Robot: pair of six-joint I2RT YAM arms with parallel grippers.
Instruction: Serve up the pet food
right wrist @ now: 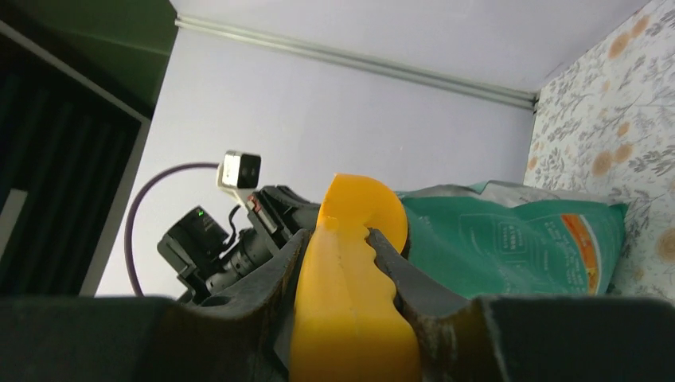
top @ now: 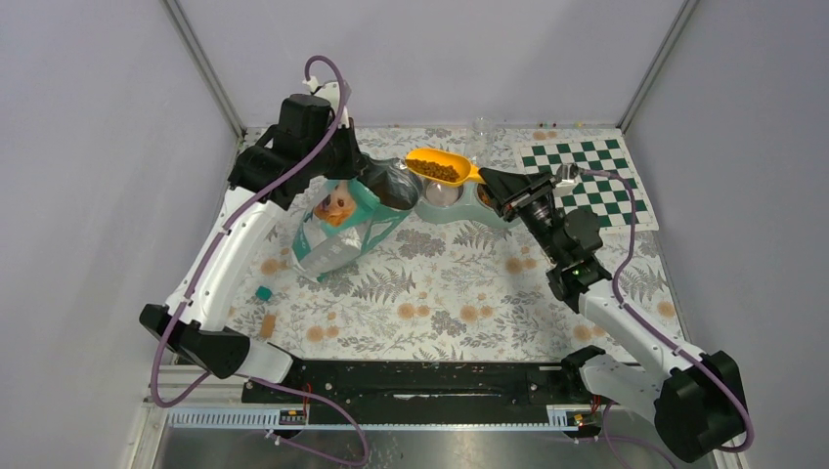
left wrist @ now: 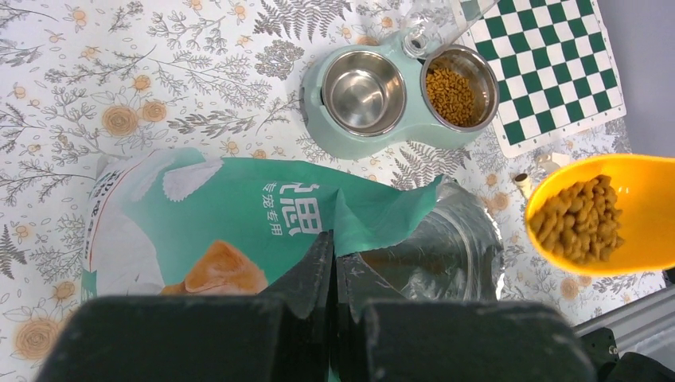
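My left gripper (left wrist: 334, 248) is shut on the open rim of the teal pet food bag (left wrist: 231, 215), which lies tilted on the floral mat (top: 337, 220). My right gripper (right wrist: 338, 239) is shut on the handle of the yellow-orange scoop (right wrist: 350, 294). The scoop (top: 440, 166) is held level above the bowls with brown kibble (top: 437, 171) heaped in it; that kibble also shows in the left wrist view (left wrist: 579, 219). The teal double feeder (left wrist: 390, 135) has one empty steel bowl (left wrist: 364, 89) and one bowl with kibble (left wrist: 452, 94).
A green-and-white checkered mat (top: 587, 181) lies at the back right. A clear plastic bottle part (top: 481, 129) stands behind the feeder. A small teal cap (top: 263, 292) and a small brown piece (top: 268, 323) lie on the mat at the left. Walls close the back and sides.
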